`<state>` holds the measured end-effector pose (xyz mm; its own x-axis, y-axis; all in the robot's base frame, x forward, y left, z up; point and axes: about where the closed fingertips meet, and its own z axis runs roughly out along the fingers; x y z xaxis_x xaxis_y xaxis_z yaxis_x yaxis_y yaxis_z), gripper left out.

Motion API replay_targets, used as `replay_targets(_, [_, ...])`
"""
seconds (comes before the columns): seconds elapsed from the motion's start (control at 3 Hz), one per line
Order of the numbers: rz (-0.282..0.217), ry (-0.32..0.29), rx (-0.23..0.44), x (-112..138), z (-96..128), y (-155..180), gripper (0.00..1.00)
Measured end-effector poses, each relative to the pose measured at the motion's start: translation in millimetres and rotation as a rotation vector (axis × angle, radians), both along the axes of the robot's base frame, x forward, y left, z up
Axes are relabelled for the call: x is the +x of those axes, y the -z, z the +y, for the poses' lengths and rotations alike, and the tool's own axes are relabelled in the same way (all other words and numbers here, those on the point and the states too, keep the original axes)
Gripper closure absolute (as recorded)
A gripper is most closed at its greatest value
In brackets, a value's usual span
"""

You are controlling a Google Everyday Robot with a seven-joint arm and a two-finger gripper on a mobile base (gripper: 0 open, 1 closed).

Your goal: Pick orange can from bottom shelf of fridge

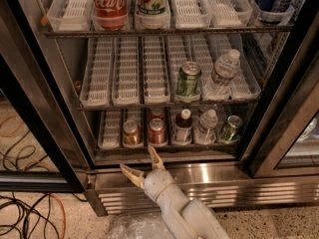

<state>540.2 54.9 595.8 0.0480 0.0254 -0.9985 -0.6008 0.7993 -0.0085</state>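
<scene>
Stainless steel gleams along the base of the fridge. Low down in front of it sits the pale gripper, its two fingers spread well apart with nothing between them. One fingertip points up toward the front edge of the bottom shelf; the other angles off to the left. Neither touches a can.

The orange can stands upright on that bottom shelf, in the second lane from the left, just above the gripper and apart from it. Just beside it on the right is a redder can, then a brown bottle, a water bottle and a green can. Dark cables trail over the speckled floor at left.
</scene>
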Motion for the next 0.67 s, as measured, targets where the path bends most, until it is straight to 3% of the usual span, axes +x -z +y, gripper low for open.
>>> replay_targets(0.67, [0.0,0.007,-0.003,2.8,0.1,1.9,0.29])
